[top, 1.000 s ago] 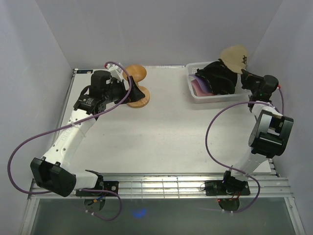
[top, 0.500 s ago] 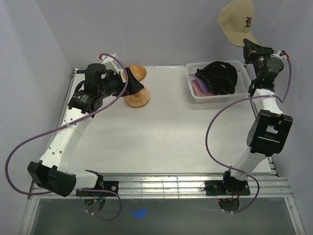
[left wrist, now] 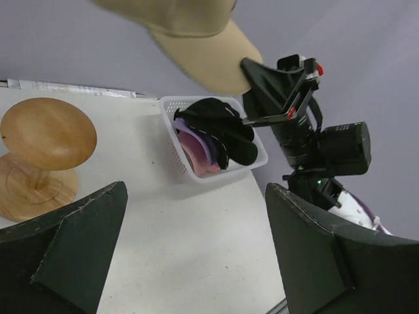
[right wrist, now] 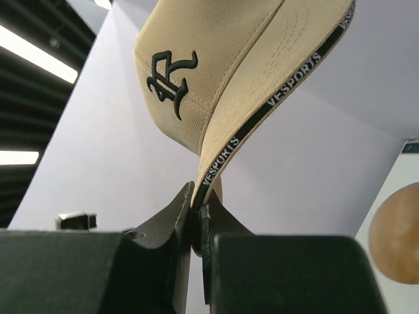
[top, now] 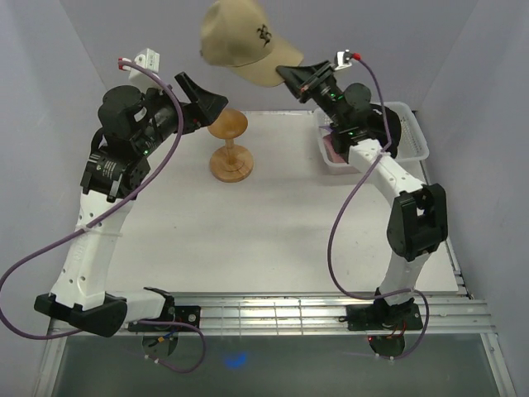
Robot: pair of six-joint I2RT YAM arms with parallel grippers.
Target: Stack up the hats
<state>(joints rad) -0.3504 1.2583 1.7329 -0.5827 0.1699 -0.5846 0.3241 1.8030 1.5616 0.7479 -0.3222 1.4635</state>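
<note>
My right gripper (top: 285, 74) is shut on the brim edge of a tan cap (top: 240, 41) with a black embroidered logo and holds it high in the air, above the wooden stand (top: 230, 149). The right wrist view shows the brim (right wrist: 216, 65) pinched between the jaws (right wrist: 196, 209). Black hats and a lavender and a pink one (left wrist: 216, 131) lie in the white mesh basket (left wrist: 196, 173). My left gripper (top: 211, 103) is open and empty, raised just left of the stand, beside the cap (left wrist: 196, 33).
The round wooden stand (left wrist: 46, 134) stands bare at the back middle of the table. The white basket (top: 417, 136) sits at the back right, partly behind my right arm. Grey walls close in the table on three sides.
My right arm has swung the tan cap from above the basket leftward to above the stand. My left arm has risen, lifting its open gripper off the stand.
</note>
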